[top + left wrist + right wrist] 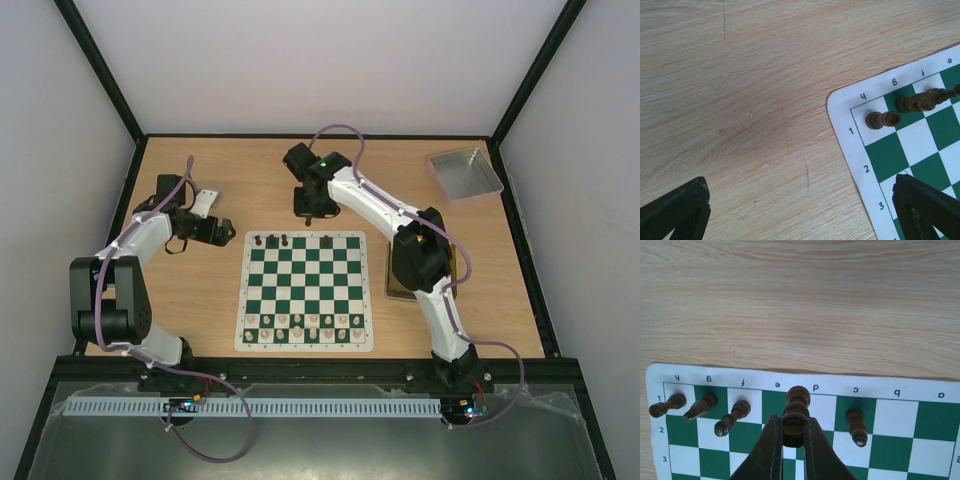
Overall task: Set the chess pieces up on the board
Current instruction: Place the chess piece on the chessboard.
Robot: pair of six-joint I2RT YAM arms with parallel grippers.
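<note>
Right gripper [794, 434] is closed tight on 1 dark chess piece [797, 402]. It pinches the piece high on its body, top upward, over the far row of the board [305, 287], about where columns e and d meet. Whether its foot touches the board cannot be told. Left gripper [800, 220] hangs with its fingers spread as wide as they go. It holds nothing and sits over bare table [200, 300], just off the board's h corner.

4 more dark pieces [700, 406] stand on that far row, on squares h, g, f and c, making 5 dark ones in all. Pale pieces [314, 322] fill most of the 2 near rows, but they are too small to count exactly. There is 1 board, 1 grey tray [465, 175] and 1 gold tin [396, 292].

The dark pieces are glossy dark brown, slim, with turned collars. The held one has a stepped, ringed foot. The board is a flat mat of green and white squares with a white border printed with letters and numbers.

Far-row squares b and a lie open. Bare wood runs beyond the board's far edge and along its left side. The tin lies just beside the board's right edge, under the right arm. The tray sits in the far right corner, well apart from the board.
</note>
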